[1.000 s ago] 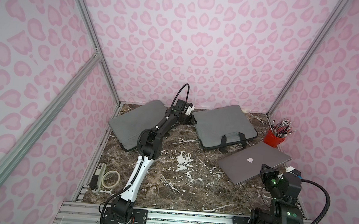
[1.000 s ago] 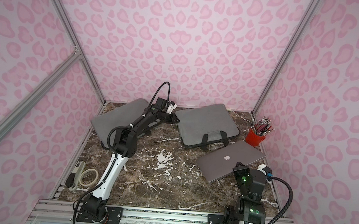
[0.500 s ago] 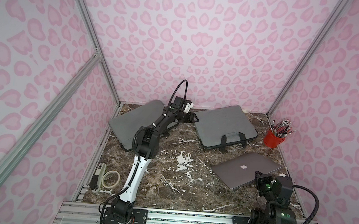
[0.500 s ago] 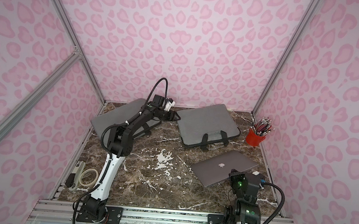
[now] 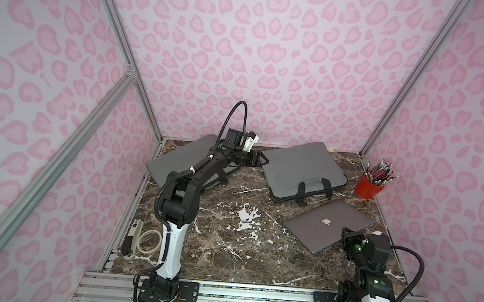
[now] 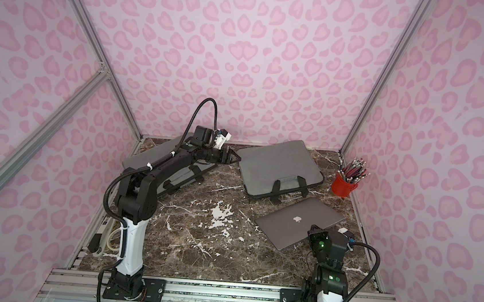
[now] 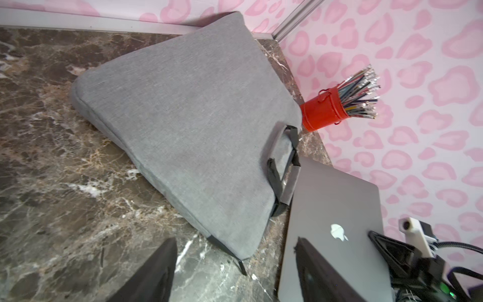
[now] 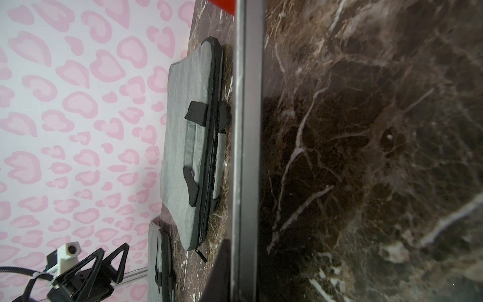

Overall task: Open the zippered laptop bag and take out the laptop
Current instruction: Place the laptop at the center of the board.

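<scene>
since the earlier frames the laptop (image 5: 328, 225) has come down and toward the counter's front, and the left tool (image 5: 264, 160) has spread its jaws beside the laptop bag (image 5: 302, 169). in both top views the laptop, lid shut and logo up, is out of the bag over the dark marbled counter (image 5: 226, 246), just in front of the bag's handle side; whether it rests flat cannot be told. the right tool (image 5: 346, 231) is clamped on the laptop's near right edge. its wrist view looks along that thin edge (image 8: 247, 130) toward the bag (image 8: 188, 146), whose zipper pull (image 8: 201, 255) hangs at one corner. the left tool stands open and empty near the bag's left corner, apart from it. in its wrist view the fingers (image 7: 154, 274) frame the bag (image 7: 188, 125) and the laptop (image 7: 332, 204). a second grey bag (image 5: 183, 155) lies at rear left under the left arm, a red cup (image 5: 368, 189) of pencils stands at rear right, and a tape roll (image 5: 149, 240) lies at the front left edge.
</scene>
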{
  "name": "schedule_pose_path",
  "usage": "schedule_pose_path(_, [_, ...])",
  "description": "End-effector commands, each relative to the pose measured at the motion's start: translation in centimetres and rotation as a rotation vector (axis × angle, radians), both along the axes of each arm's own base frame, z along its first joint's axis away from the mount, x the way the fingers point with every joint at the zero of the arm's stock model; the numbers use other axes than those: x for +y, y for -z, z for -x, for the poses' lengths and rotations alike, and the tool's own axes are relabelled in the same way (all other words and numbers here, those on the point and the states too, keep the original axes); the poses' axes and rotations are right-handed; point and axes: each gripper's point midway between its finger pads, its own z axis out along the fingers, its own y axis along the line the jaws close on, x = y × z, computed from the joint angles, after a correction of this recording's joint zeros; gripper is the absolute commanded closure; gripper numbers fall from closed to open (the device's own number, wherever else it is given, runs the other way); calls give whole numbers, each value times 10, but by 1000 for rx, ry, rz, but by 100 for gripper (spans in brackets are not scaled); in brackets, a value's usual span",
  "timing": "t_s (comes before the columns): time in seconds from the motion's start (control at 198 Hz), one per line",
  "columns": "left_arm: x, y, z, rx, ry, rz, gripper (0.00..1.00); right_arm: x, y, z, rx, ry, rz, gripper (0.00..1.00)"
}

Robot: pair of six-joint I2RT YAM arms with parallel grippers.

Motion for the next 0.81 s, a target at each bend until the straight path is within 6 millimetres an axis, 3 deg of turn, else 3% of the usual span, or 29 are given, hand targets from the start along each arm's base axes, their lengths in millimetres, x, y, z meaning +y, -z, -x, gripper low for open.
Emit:
schedule_pose_path(0.0, [-6,-38,12,-110,49,52,25,-4,4,-5,-44,3,39,93])
schedule_pose_path(0.187, [-5,-62,39,-153,65,65,24,-6,16,-2,-45,17,50,90])
schedule_pose_path(0.439, [-8,-82,63,-201,73,82,23,-8,46,7,100,-11,99,85])
schedule_pose_path(0.802, [-10,-88,78,-205,73,91,22,-24,61,6,265,-11,198,79])
